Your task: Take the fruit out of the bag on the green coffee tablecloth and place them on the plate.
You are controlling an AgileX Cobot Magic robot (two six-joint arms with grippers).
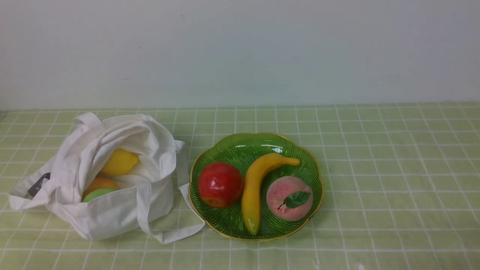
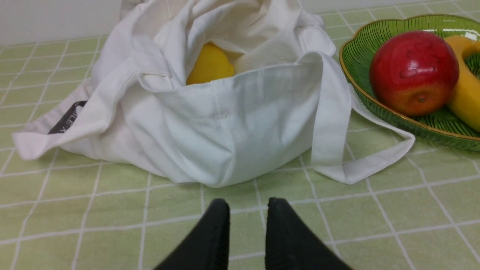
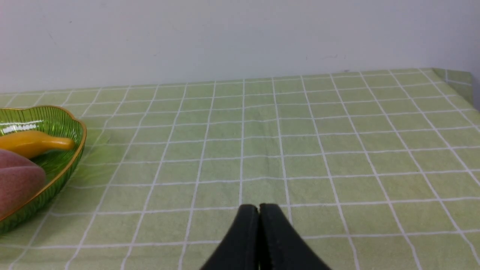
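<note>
The left gripper (image 2: 247, 210), fingers slightly parted and empty, is facing the bag (image 2: 225, 123) directly ahead, its lemon (image 2: 210, 65) showing, nearer than the closed right gripper (image 3: 258, 212).

The room is evenly, softly lit from overhead, with only faint shadows. A short shadow hugs the soft white cloth bag (image 1: 112, 180) on the pale green checked tablecloth (image 1: 393, 168). White glare streaks the far inner rim of the glossy green gold-edged plate (image 1: 240, 150), and the shiny red apple (image 2: 412, 71) carries bright highlights. The front view looks slightly hazy; nearest fingertips (image 3: 247, 232) blur.
</note>
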